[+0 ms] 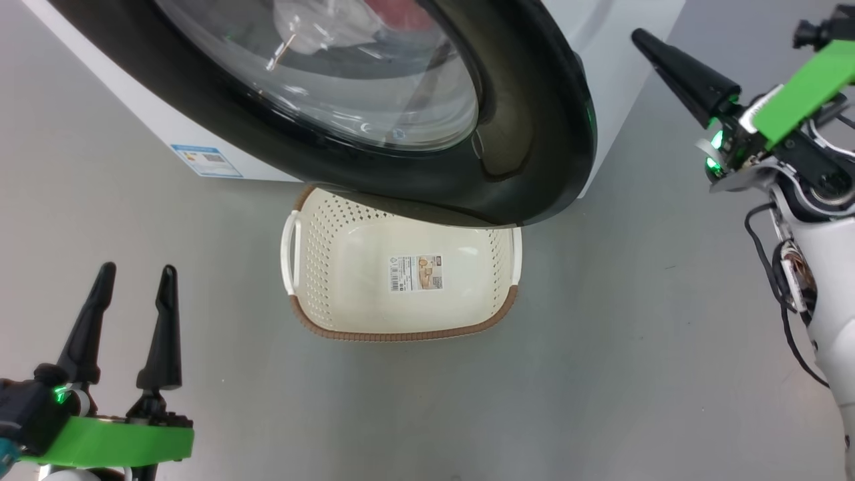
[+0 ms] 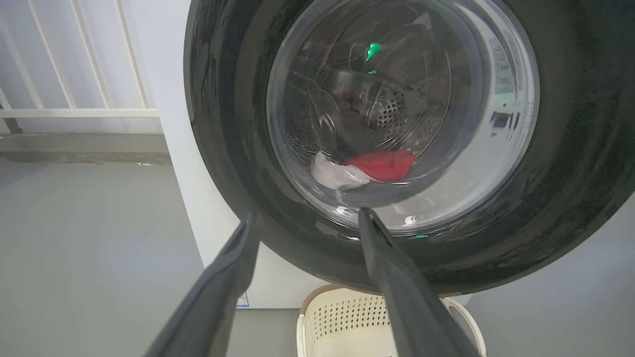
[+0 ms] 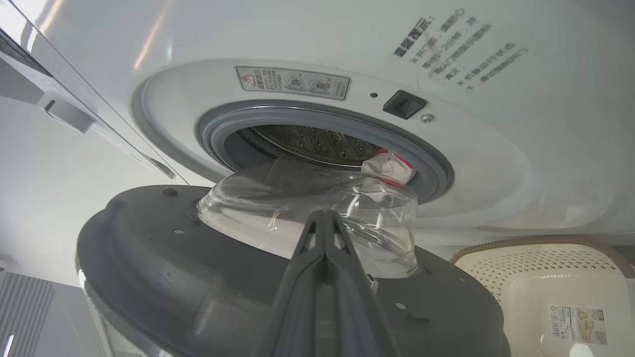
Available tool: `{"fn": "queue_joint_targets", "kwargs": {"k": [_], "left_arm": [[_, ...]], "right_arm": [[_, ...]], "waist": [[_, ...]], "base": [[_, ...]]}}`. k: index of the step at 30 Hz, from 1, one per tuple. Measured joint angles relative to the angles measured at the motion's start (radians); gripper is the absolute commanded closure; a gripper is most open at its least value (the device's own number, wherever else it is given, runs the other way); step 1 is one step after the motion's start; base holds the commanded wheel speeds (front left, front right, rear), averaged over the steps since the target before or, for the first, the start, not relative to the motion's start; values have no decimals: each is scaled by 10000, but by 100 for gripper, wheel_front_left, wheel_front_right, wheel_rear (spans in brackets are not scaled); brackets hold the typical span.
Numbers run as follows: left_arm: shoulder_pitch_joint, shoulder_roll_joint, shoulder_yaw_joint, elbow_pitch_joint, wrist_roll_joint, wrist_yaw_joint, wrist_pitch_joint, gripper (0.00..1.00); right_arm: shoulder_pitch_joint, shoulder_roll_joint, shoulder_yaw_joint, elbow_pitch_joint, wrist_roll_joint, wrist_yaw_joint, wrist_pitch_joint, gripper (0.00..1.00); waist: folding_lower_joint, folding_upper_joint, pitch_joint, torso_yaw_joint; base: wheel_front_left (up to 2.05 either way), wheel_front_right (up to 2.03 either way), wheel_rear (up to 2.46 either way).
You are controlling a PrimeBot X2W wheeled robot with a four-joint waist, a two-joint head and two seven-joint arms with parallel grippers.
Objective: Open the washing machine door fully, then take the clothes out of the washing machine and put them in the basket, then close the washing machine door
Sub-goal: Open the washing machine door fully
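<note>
Head view: the door (image 1: 541,133) hangs part open, its black rim overhanging the far edge of the basket (image 1: 401,336). The basket sits on the floor, mouth up, long axis running across my view. My left gripper (image 1: 137,270) is low left, fingers spread wide and empty, well apart from everything. My right gripper (image 1: 641,39) is up right, fingers pressed together on nothing, tip aimed toward the door's edge.

Left wrist view: the door's glass faces me. Being round, it has no long axis. The clothes (image 2: 377,164), red and white, lie low in the drum behind it.

Right wrist view: I look along the closed fingers at the door's grey inner face, with the machine (image 3: 496,163) beyond. So the gap opens on my right, and the hinge is likely on my left. I'd lay the fingers on that inner face near the free edge, off the glass bowl, and sweep outward along the door's arc until it stands wide.
</note>
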Motion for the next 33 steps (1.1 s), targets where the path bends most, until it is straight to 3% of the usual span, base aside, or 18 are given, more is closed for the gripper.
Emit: {"fn": "queue_joint_targets", "kwargs": {"k": [16,33], "left_arm": [[-2,-59,36,44,0,0,0,0],[110,-73,44,111,13,0,0,0]], "right_arm": [[-616,339,932,817,295,0,1126,100],[215,228,1791,-320,1181,-2,1977,100]], "waist": [[0,0,-29,128],[0,0,-464,28]], "base": [[0,0,0],[0,0,0]]}}
